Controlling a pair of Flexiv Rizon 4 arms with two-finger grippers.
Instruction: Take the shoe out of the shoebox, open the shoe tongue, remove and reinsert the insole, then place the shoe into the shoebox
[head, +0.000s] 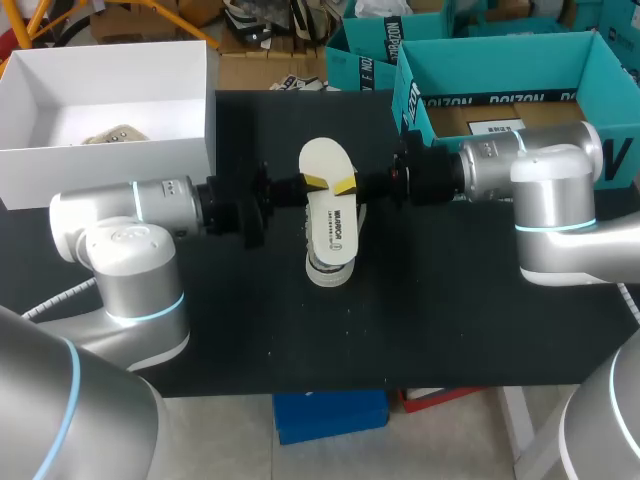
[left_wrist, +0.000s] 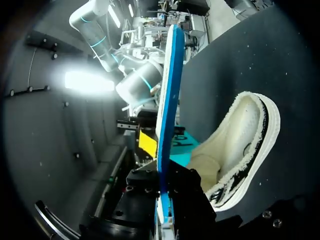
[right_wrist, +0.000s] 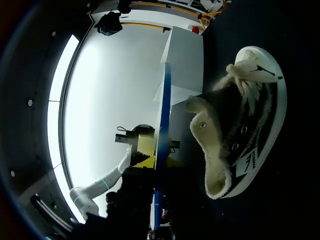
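Flat oval white foam insole (head: 328, 205), printed on its top face, blue along its thin edge, held level above the middle of the matte black table (head: 450, 330).

Left gripper (head: 316, 181) comes in from the left and is clamped on the insole's left edge. Right gripper (head: 345, 186) comes in from the right and is clamped on its right edge. The yellow tips nearly meet on the top face, a little far of the insole's middle.

In both wrist views the insole shows edge-on, running straight out between that gripper's dark fingers.

Lace-up sneaker (head: 328, 270) rests on the table directly below the insole, apart from it: fleecy cream lining, dark-striped upper, smooth white rubber sole and toe cap, mouth spread wide. Neither gripper touches it.

Open white cardboard shoebox (head: 110, 155) stands at the far left of the table, well apart from the sneaker.
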